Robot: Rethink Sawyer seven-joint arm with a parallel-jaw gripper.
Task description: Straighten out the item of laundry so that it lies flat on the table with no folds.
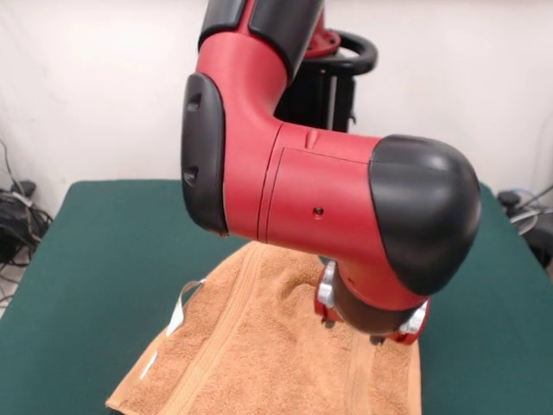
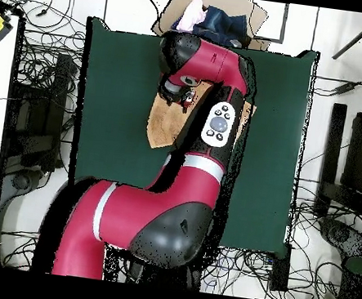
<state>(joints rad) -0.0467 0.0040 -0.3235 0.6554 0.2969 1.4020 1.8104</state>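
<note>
While the red and black arm (image 1: 328,199) fills the centre of the front view, the gripper (image 1: 371,322) sits at lower right of centre, directly over the orange-tan towel (image 1: 259,354). Only the gripper's red and silver body is visible; whether it is open or closed, and whether it holds any cloth, cannot be determined from either view.

The towel lies on the green table (image 1: 104,259) at bottom centre of the front view and runs off the lower edge of the frame. A woven border band runs diagonally along its left side, and a small white tag (image 1: 177,316) projects from the left edge.

In the overhead view the arm (image 2: 202,142) rises from the bottom of the frame toward upper centre, covering most of the towel (image 2: 164,129). The gripper (image 2: 180,95) is at upper centre, and the table (image 2: 118,90) extends well beyond the cloth on all sides.
</note>
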